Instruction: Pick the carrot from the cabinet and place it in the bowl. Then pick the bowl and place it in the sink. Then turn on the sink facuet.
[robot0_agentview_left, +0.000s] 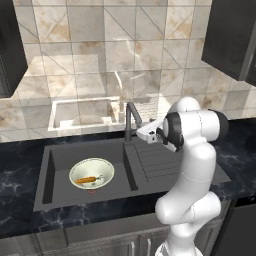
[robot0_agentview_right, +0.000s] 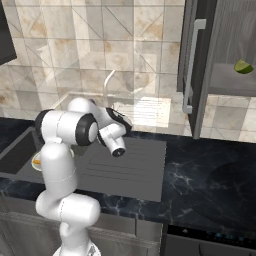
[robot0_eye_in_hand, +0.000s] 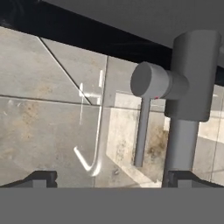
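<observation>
Dark grey metal faucet just ahead of the two-finger gripper, jaws spread wide, holding nothing.
Small orange carrot lying in round cream-white bowl, set inside dark grey basin, well away from the jaws.

The bowl sits in the sink basin — the carrot lies inside it. At the bowl's two o'clock stands the sink facuet, the arm's hand close beside it at three o'clock.
</observation>
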